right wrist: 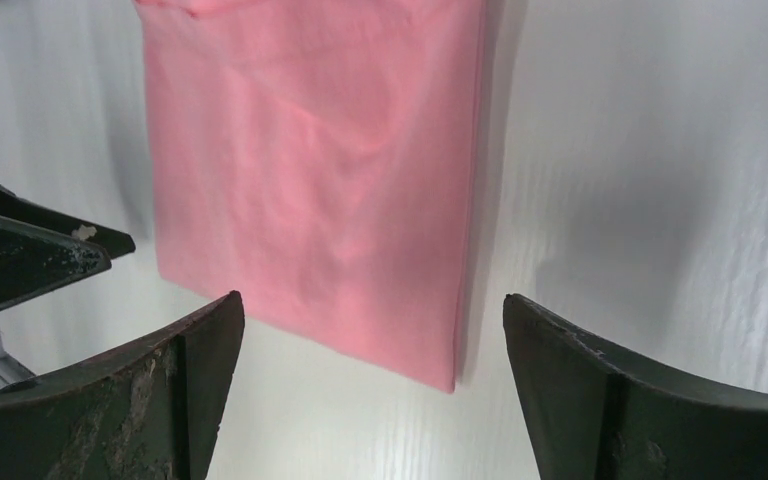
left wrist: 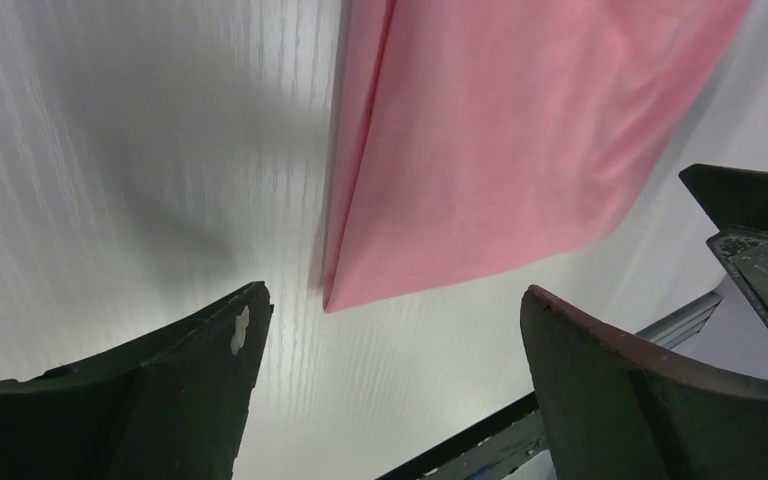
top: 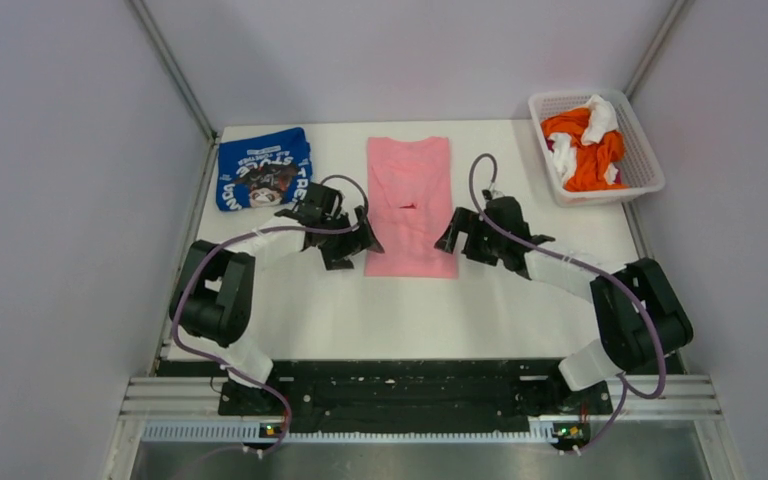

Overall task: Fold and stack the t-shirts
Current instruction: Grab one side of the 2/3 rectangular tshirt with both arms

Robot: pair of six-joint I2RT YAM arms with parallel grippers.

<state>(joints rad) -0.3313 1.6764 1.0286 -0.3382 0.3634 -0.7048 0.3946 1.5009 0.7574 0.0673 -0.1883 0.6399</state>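
Nearest, the two arm bases are bolted at the table's [top: 410,315] front edge, and both arms are reached forward and inward over the white surface. The left gripper [top: 355,240] is held just beside the left edge of the pink t-shirt [top: 410,205], near its front corner, with its fingers spread wide and nothing between them. In the left wrist view the jaws are seen far apart, with only the shirt's folded corner and bare table in the gap. The right gripper [top: 455,238] is placed just beside the shirt's right edge and is likewise spread wide and empty. The same is shown by the right wrist view. No contact between either gripper and the cloth can be made out.

Between them, the pink t-shirt is laid flat at the table's middle, folded into a long rectangle running front to back.

Farther off, the blue t-shirt [top: 263,168] is laid folded at the far left corner, lettering up. A white basket [top: 648,150] holding orange and white cloth [top: 585,150] is set at the far right corner.
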